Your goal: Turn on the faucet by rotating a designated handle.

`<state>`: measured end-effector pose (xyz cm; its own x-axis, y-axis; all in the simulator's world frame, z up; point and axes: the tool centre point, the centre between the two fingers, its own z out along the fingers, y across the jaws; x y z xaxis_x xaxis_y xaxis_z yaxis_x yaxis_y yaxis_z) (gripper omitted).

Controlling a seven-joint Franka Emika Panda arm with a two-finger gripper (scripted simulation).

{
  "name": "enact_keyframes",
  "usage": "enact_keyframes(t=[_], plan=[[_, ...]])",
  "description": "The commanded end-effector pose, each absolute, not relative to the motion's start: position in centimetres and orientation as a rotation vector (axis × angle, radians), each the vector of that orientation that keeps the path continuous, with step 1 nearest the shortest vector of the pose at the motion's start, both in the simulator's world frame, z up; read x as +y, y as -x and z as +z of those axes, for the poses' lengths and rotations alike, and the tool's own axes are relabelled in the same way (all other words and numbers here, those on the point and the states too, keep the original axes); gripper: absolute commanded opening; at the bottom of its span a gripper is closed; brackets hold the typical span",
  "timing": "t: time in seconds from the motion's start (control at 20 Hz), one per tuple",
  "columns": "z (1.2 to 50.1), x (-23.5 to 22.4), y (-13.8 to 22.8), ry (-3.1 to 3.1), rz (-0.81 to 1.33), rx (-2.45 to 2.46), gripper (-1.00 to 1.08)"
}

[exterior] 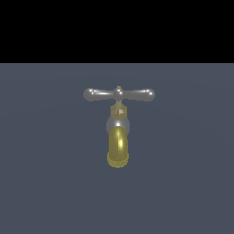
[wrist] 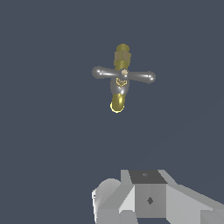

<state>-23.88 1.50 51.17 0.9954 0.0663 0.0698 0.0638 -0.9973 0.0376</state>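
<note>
The faucet (exterior: pixel 118 137) stands alone on the dark floor, its gold down-curved spout (exterior: pixel 118 148) facing the exterior view. The handle (exterior: pixel 119 94), a silver crossbar with rounded ends and a brass nub, lies level across the top. The wrist view shows the faucet (wrist: pixel 119 89) from above and far off, with the handle (wrist: pixel 124 75) across it. My gripper does not show in the exterior view. Grey-white robot parts (wrist: pixel 148 197) fill one edge of the wrist view, well apart from the faucet. I cannot make out any fingers there.
A flat dark grey-blue floor (exterior: pixel 45 183) surrounds the faucet on all sides. A black band (exterior: pixel 117 27) lies beyond the floor's far edge in the exterior view.
</note>
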Motion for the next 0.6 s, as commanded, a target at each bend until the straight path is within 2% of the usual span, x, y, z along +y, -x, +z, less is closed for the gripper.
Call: enact_keyframes(t=[0.0, 0.55], plan=[[51.2, 1.5, 23.9, -3.103, 0.110, 0.101, -1.00], [49.6, 0.6, 23.7, -3.099, 0.106, 0.212, -1.00]])
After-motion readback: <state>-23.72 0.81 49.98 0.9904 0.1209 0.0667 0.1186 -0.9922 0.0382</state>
